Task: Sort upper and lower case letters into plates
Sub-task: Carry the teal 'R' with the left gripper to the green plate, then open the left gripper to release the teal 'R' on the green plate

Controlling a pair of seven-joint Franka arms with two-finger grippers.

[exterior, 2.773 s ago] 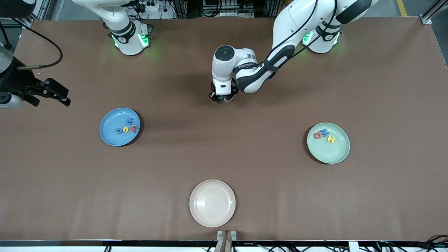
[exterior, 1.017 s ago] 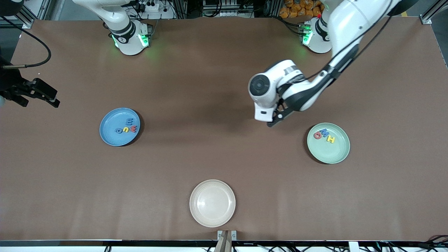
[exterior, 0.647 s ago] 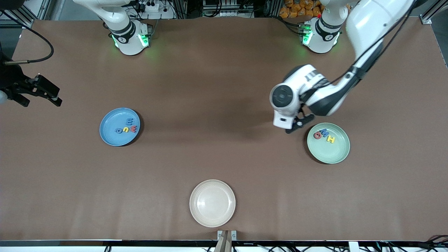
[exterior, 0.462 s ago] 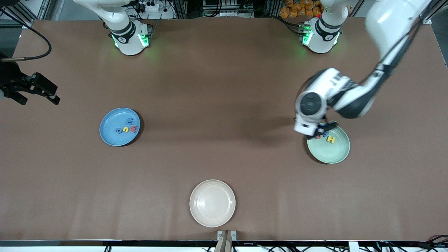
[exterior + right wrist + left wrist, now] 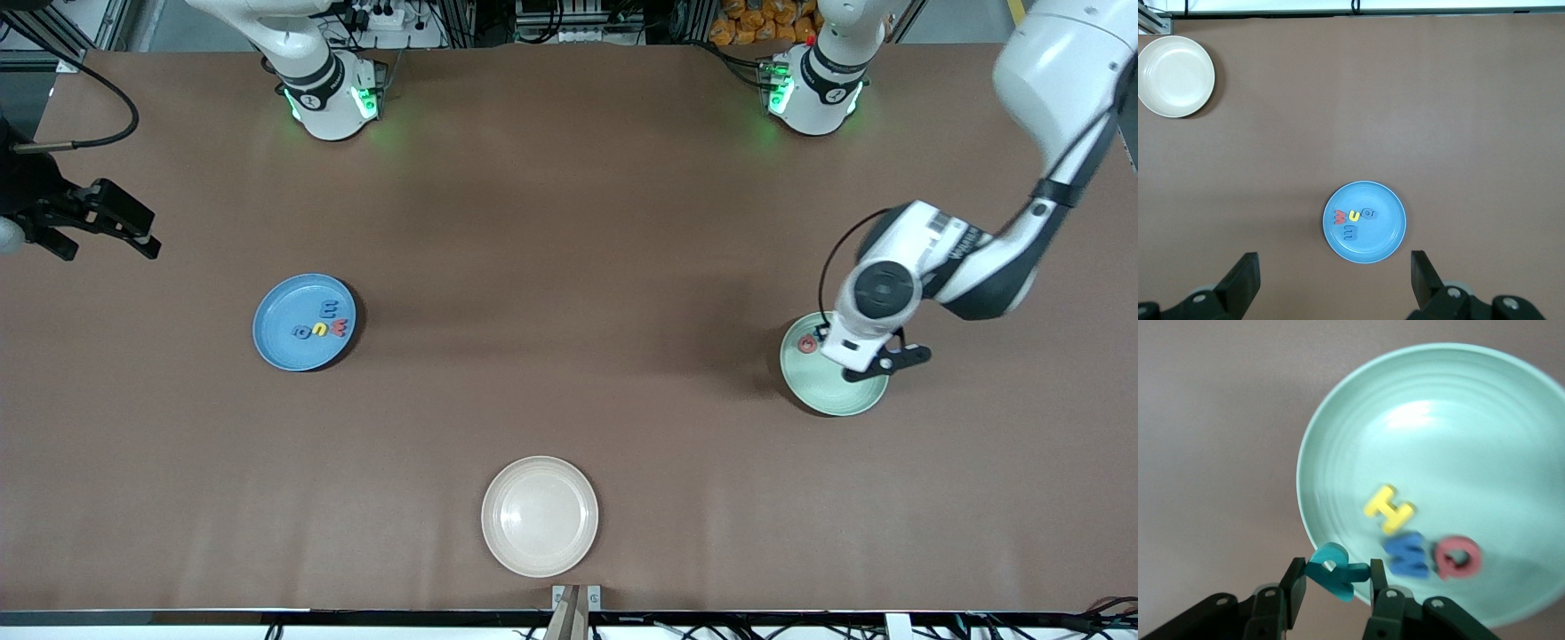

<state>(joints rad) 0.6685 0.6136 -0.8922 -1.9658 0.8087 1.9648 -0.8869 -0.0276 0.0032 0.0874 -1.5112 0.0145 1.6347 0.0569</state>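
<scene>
My left gripper hangs over the pale mint green plate, shut on a teal letter pinched between its fingers. In the left wrist view the letter is over the rim of that plate, which holds a yellow H, a blue M and a red O. The arm hides all but the red O in the front view. The mid-blue plate holds several letters. My right gripper waits open and empty, high over the right arm's end of the table.
A cream-white plate sits bare near the table's front edge, midway along it. The right wrist view looks down on the mid-blue plate and the cream-white plate. Brown table surface lies between the three plates.
My left arm has swung from the table's middle toward its own end and now holds the teal letter over the mint plate. The right gripper has only drifted slightly.
</scene>
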